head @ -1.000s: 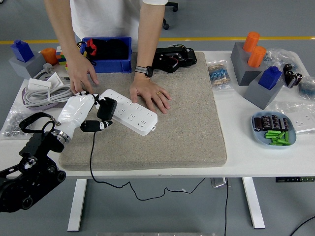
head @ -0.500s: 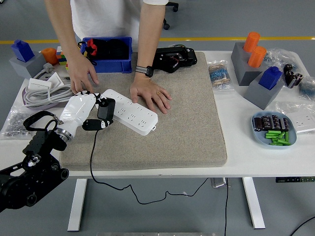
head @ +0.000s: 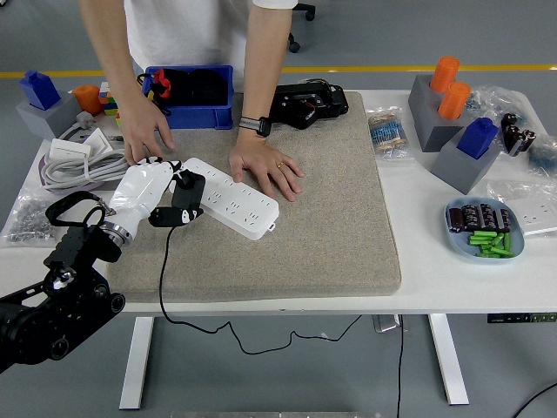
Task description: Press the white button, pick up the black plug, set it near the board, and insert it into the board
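A white power strip, the board [head: 237, 199], lies slantwise on the tan felt mat [head: 322, 218]. My left hand [head: 172, 197], in a white shell on a black arm, is shut on the black plug [head: 187, 192]. The plug hovers at the strip's left end, touching or just above it. Its black cord [head: 162, 270] hangs down over the table's front edge. A person at the far side rests one hand [head: 268, 165] on the strip's far edge and the other hand [head: 143, 131] on the mat's left corner. My right arm is out of view.
A blue bin [head: 191, 85] and a black device [head: 306, 103] sit on the mat's back edge. White cables and adapters [head: 74, 157] lie at left. Grey blocks with orange and blue pieces [head: 452, 122] and a blue dish of small parts [head: 484, 228] stand at right.
My left hand has barely moved with the plug, still at the strip's left end. The person's hands have stayed put.
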### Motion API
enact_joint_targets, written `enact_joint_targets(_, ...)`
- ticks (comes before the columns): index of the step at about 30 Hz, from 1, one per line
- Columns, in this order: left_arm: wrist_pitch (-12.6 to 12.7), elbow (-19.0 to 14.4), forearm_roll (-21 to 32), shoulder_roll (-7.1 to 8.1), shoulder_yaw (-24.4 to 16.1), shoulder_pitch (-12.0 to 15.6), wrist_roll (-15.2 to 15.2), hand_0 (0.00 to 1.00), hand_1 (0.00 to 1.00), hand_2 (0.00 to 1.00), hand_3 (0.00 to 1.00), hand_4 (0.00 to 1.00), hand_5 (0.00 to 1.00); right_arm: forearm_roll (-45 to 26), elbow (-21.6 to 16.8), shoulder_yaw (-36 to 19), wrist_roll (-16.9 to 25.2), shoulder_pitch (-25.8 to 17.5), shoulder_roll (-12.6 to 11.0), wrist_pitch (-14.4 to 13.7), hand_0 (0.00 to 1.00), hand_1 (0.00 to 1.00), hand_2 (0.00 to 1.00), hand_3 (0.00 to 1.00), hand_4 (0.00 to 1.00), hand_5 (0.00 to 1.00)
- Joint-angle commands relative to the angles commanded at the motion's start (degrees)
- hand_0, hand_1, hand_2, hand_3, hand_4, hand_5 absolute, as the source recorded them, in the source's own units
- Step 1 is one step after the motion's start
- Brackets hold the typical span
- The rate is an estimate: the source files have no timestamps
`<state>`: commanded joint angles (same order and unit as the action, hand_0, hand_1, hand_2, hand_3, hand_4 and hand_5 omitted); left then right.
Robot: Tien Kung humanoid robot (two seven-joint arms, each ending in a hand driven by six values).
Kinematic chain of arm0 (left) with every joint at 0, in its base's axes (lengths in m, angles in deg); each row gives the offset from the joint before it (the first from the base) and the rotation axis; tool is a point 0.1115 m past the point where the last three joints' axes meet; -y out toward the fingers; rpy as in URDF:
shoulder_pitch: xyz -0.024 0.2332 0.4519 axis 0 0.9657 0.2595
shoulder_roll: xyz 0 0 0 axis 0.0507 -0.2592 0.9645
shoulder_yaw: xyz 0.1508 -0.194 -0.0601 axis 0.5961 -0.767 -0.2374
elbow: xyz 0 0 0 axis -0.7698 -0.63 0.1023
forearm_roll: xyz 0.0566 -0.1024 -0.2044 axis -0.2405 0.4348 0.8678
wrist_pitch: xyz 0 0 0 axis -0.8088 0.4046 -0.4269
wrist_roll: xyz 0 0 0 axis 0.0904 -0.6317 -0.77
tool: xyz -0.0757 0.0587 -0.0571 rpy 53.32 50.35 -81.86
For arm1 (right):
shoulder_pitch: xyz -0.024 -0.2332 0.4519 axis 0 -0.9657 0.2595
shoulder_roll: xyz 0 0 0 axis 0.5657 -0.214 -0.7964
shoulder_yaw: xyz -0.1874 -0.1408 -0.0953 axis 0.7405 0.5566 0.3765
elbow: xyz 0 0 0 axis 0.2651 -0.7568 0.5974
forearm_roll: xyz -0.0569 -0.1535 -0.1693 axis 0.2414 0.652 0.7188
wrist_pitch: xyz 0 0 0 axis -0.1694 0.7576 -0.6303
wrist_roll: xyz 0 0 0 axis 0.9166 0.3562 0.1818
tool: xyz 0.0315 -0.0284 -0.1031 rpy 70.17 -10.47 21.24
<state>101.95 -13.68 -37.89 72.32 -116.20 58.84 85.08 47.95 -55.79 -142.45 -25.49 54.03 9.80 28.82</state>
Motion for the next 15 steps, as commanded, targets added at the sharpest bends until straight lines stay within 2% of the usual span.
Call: enact_joint_targets(15,-0.58,2.59,0.72,-1.34,1.63,-3.14,0.22,0.844,0.647,0.640,0.630,0.920,0.243,-0.09,0.03,-0.12,0.17,0.18,-0.01,-0.07,0.698,0.611,0.622,0.598,0.647,0.334)
